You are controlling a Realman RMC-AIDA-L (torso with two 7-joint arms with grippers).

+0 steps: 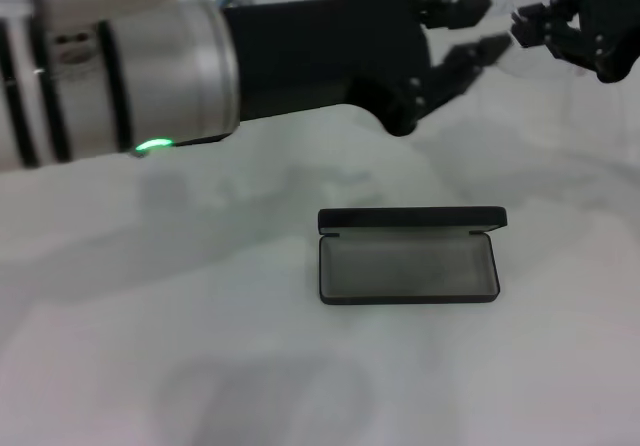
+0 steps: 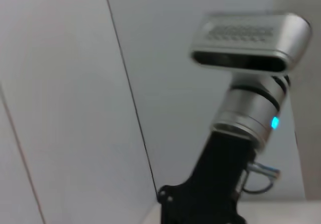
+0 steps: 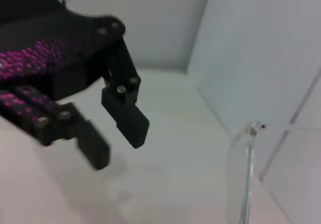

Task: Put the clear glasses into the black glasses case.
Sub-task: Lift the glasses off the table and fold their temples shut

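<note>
The black glasses case (image 1: 408, 268) lies open on the white table, its grey lining up and its lid standing along the far side. High above and behind it, my left gripper (image 1: 490, 24) is open, its fingers pointing at my right gripper (image 1: 522, 26) a short gap away. The right gripper's fingers look pinched together. In the right wrist view a piece of the clear glasses (image 3: 239, 176) shows close to the camera, apparently held by the right gripper, with the open left gripper (image 3: 113, 138) beyond it. In the head view the glasses can be made out only faintly.
The white table (image 1: 200, 346) spreads around the case. My left forearm (image 1: 150, 76) crosses the top of the head view. The left wrist view shows my right arm with its wrist camera (image 2: 251, 38) and a pale wall.
</note>
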